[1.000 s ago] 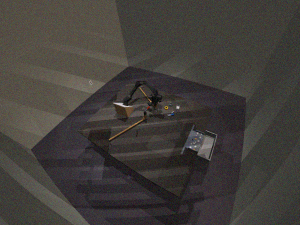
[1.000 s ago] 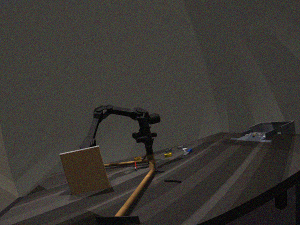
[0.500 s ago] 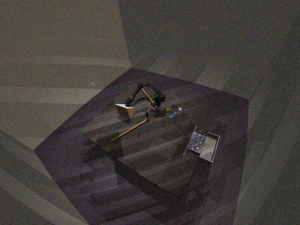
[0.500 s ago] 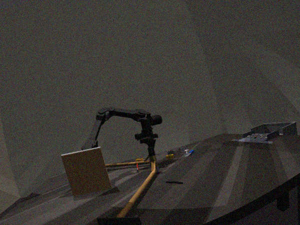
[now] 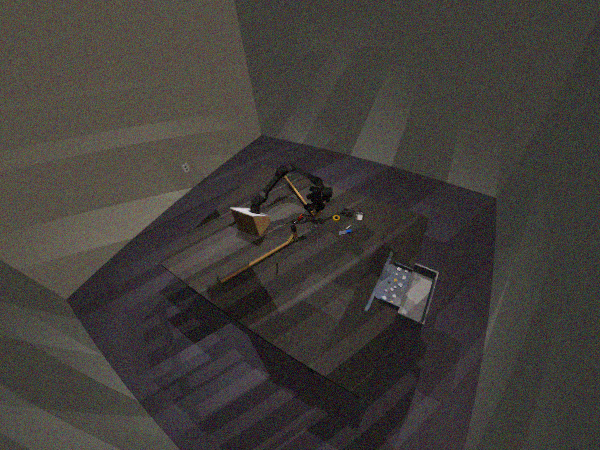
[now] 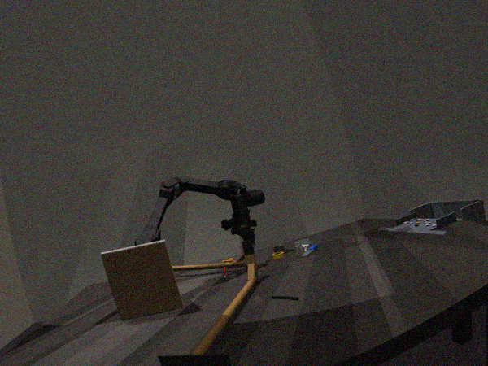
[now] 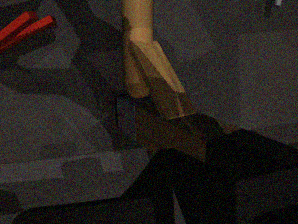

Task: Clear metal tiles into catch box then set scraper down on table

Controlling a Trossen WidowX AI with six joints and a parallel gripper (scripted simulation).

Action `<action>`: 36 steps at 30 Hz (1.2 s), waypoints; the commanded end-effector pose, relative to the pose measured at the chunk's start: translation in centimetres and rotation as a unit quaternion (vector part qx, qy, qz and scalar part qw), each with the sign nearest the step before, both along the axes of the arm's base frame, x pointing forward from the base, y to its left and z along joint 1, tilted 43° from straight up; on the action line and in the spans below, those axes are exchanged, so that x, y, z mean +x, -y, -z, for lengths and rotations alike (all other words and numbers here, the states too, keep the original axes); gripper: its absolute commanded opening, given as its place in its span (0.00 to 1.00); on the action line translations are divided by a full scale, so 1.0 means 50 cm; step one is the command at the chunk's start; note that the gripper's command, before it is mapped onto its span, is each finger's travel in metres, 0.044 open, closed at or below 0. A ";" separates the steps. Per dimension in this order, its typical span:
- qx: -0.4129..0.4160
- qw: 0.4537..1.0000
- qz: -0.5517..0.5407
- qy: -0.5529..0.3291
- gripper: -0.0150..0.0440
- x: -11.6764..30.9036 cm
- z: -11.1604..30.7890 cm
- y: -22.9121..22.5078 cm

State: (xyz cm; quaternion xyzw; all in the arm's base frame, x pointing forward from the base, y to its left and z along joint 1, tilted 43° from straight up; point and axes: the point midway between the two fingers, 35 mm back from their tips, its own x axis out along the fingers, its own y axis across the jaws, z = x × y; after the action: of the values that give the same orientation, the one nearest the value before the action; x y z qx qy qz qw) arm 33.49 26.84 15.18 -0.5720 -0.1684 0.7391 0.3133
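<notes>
The steel bench plate is at the right, with several small pale tiles and a yellow tile on it. The catch box joins its far side. A long wooden-handled tool lies in front of the arm. A second wooden rod lies behind it. Which is the long scraper is hard to tell. My gripper is shut and empty, low over the rear rod's near end. Wooden parts show close to it in the wrist view; the dark fingertips are unclear.
Red-handled pliers lie beside the gripper. A yellow roll, a white cup and a blue-handled tool lie to its right. A tilted brown panel stands near the arm's base.
</notes>
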 end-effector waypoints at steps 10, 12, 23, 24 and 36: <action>0.011 0.999 -0.031 0.026 0.25 -0.004 -0.031 -0.037; 0.012 0.999 -0.035 0.030 0.25 -0.004 -0.035 -0.042; 0.019 0.997 -0.058 0.051 0.25 -0.009 -0.058 -0.069; 0.019 0.997 -0.060 0.052 0.25 -0.010 -0.061 -0.072; 0.022 0.996 -0.069 0.057 0.25 -0.008 -0.087 -0.068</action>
State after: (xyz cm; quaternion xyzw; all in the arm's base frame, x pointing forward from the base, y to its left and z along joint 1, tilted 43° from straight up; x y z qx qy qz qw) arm 32.54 30.79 18.86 -0.5901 -0.2399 0.7255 0.2605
